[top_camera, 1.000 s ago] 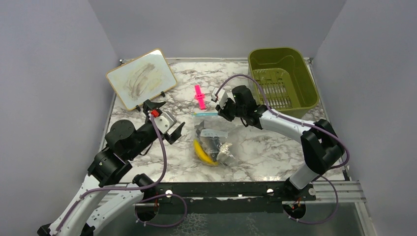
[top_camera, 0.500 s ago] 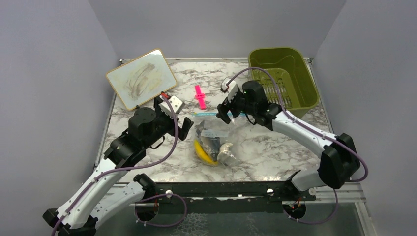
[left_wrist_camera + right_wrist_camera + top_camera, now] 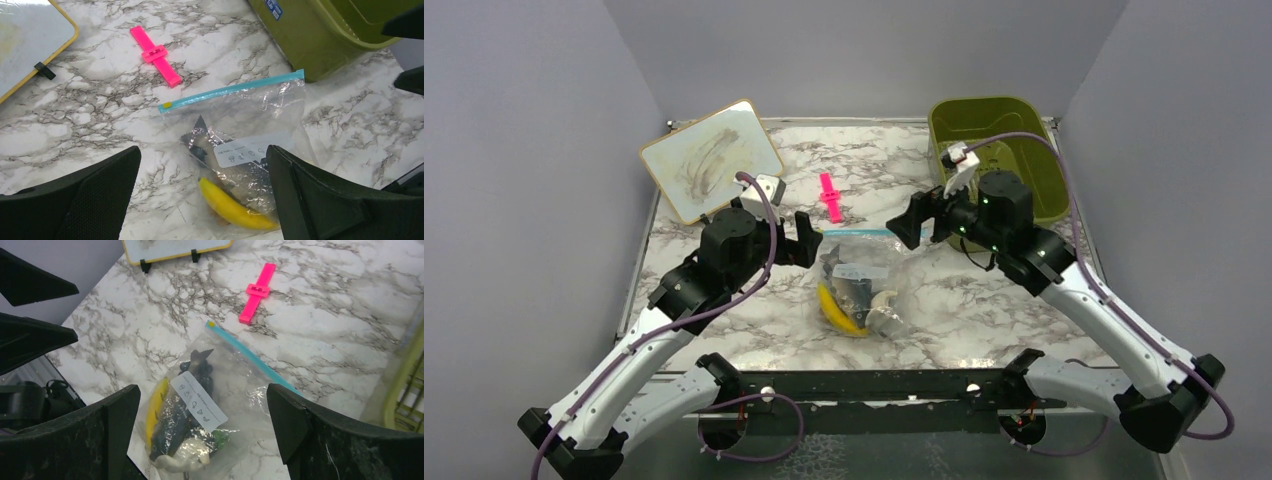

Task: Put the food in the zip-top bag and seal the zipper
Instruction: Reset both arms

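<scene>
The zip-top bag lies flat in the middle of the table, its food inside: a yellow banana, a grey fish, a white piece and dark bits. The teal zipper runs straight along the bag's far edge, and it also shows as a flat zipper strip in the left wrist view. My left gripper hovers open just left of the bag. My right gripper hangs open above the bag's right corner, holding nothing.
A pink clip lies beyond the bag. An olive-green bin stands at the back right, close behind my right arm. A small whiteboard leans at the back left. Grey walls enclose three sides.
My right gripper has opened, letting go at the zipper, and pulled back up and to the right. My left arm has come down and turned, keeping its open gripper near the bag's left side.
</scene>
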### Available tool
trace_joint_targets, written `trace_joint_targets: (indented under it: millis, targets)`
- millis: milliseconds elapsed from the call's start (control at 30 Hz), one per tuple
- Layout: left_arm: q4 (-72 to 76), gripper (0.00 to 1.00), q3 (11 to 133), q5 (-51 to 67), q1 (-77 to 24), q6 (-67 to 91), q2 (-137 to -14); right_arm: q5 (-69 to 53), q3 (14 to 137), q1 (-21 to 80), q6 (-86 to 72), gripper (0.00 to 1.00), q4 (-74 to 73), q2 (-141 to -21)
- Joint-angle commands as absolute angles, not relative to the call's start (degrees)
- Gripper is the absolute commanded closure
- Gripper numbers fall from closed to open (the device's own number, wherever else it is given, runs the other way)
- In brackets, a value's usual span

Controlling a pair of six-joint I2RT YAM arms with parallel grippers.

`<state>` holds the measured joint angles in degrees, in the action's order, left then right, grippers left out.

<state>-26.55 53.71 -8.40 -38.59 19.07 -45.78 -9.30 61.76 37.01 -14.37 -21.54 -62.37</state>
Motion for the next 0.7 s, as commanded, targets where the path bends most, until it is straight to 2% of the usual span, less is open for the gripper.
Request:
trace_joint_targets:
  millis: [0,333,667]
  targets:
    - [-26.0,0.01,56.3,-11.8,-38.5,23.5,-44.9,-0.2,60.5,36.8,-19.7,0.00,-26.3,-55.6]
    - [-21.5,0.01,55.5,-13.4,-38.5,19.7,-39.5,-1.3,56.8,36.8,-25.8,0.00,-28.3,-46.4]
    - [-21.1,0.01,53.2,-11.9,-38.4,19.6,-40.0,1.1,56.9,36.8,-27.2,0.00,-28.3,-43.8]
